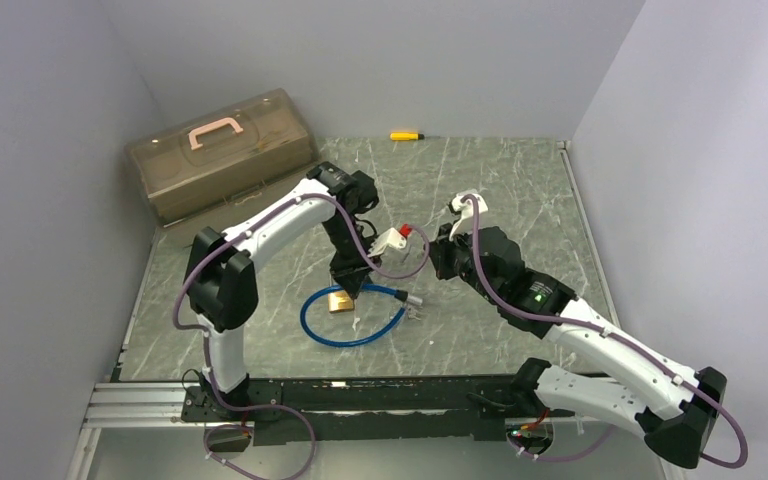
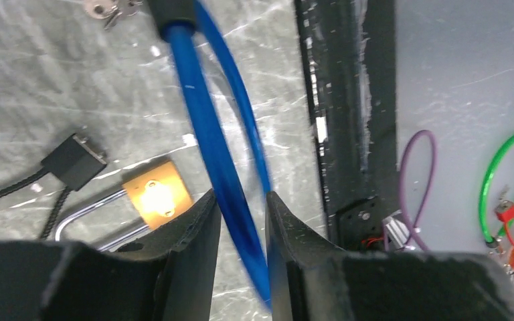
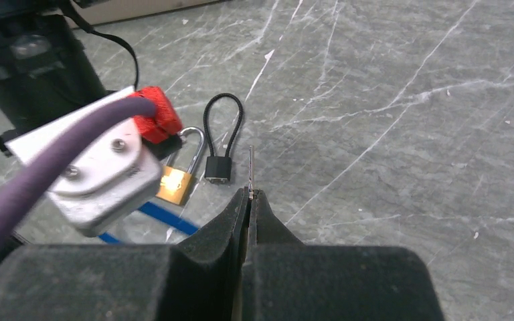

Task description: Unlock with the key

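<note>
Blue cable loop (image 2: 204, 134) is running between the left gripper's (image 2: 239, 200) narrowly parted jaws. The right gripper (image 3: 249, 195) is pinching the key (image 3: 251, 167) upright. The brass padlock (image 3: 174, 184) is lying near, at its ten o'clock.

From the left wrist, see only part of the padlock (image 2: 156, 199), with its shackle's end and one corner hidden behind a finger (image 2: 187, 234) of the left gripper (image 2: 241, 200) and its face washed out by glare. Lose the blurred blue cable (image 2: 207, 120) at the top edge and again low between the fingers. Catch only a cropped scrap of keys (image 2: 104, 8) at that top edge. From the right wrist, see the key (image 3: 251, 164) edge-on only, its head buried in the right gripper (image 3: 249, 195). From above, cannot identify the small yellow thing (image 1: 405, 135).
</note>
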